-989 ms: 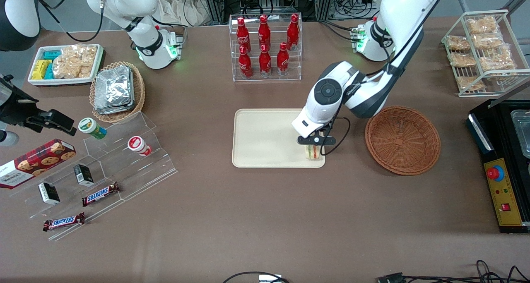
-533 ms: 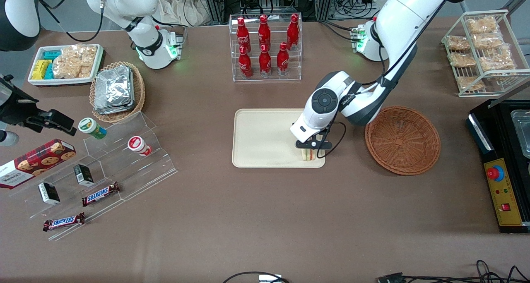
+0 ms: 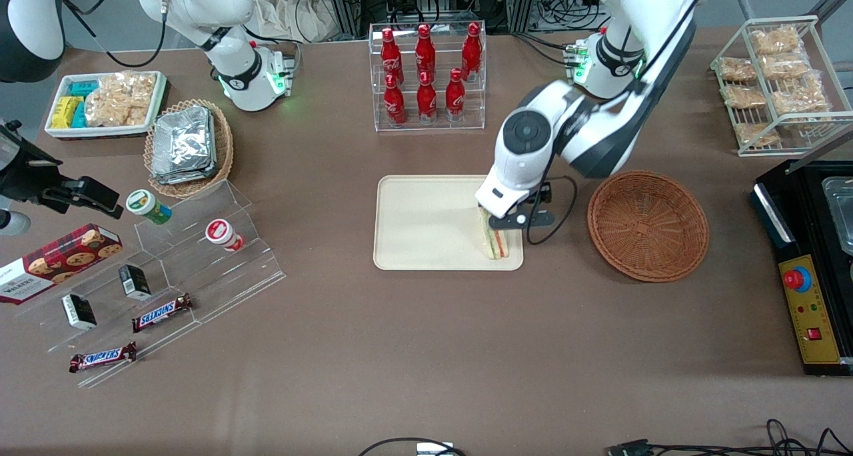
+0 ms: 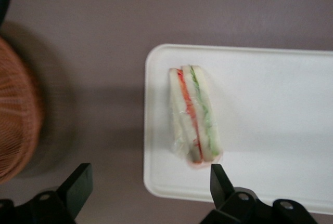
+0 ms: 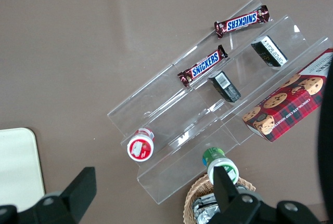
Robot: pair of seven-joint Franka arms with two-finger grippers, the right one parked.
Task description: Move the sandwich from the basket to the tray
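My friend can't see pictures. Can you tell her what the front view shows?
A wrapped sandwich lies on a cream tray, with the robot's open gripper well above it. Beside the tray sits a brown wicker basket.

You can read "SNICKERS", white-blue letters, on two brown chocolate bars (image 5: pixel 242 22) (image 5: pixel 203 66) at clear acrylic step stand (image 5: pixel 208 115). "WALKERS" on red tartan cookie box (image 3: pixel 50 261). Red bottles (image 3: pixel 425 69) in clear rack carry white script, not legible to you. Gripper (image 4: pixel 148 193) above cream tray: no markings.
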